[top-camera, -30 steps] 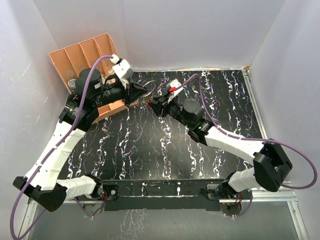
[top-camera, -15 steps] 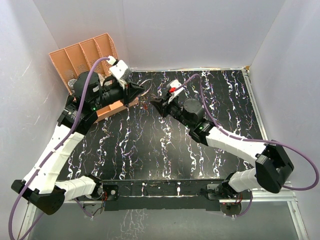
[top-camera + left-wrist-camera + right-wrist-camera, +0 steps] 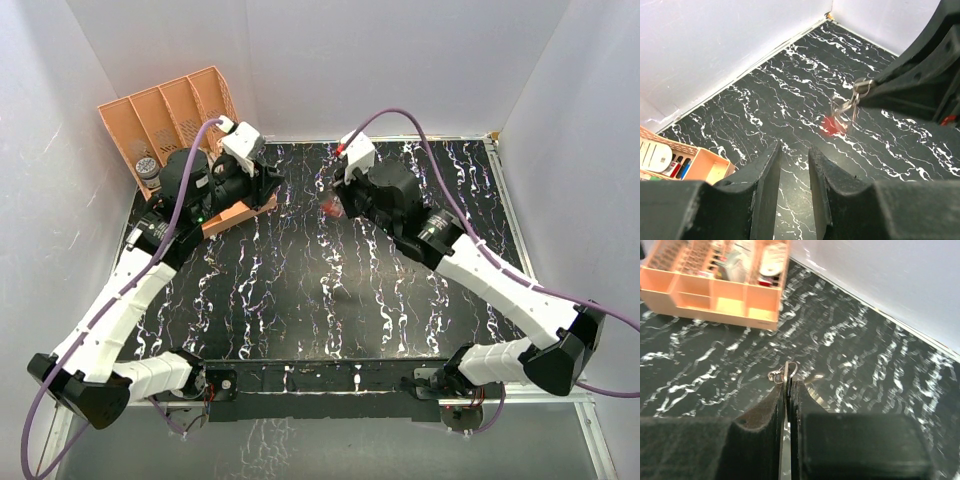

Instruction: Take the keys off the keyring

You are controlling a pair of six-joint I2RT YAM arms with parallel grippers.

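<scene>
Keys (image 3: 842, 112) hang over the black table (image 3: 300, 290), toward its back, right of the orange tray (image 3: 170, 110). Left hand (image 3: 794, 150) is released, its fingers slightly apart and empty, near the tray. Right hand (image 3: 788, 382) is clenched on the keyring (image 3: 785, 372); a red key (image 3: 830, 125) dangles beneath.

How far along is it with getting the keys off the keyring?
Nothing looks done: no key lies loose in view. In hand: the right hand is shut on the thin silver wire keyring, with the red-headed key and plain silver keys hanging from it; the left hand is open and empty. Left: every key.
</scene>
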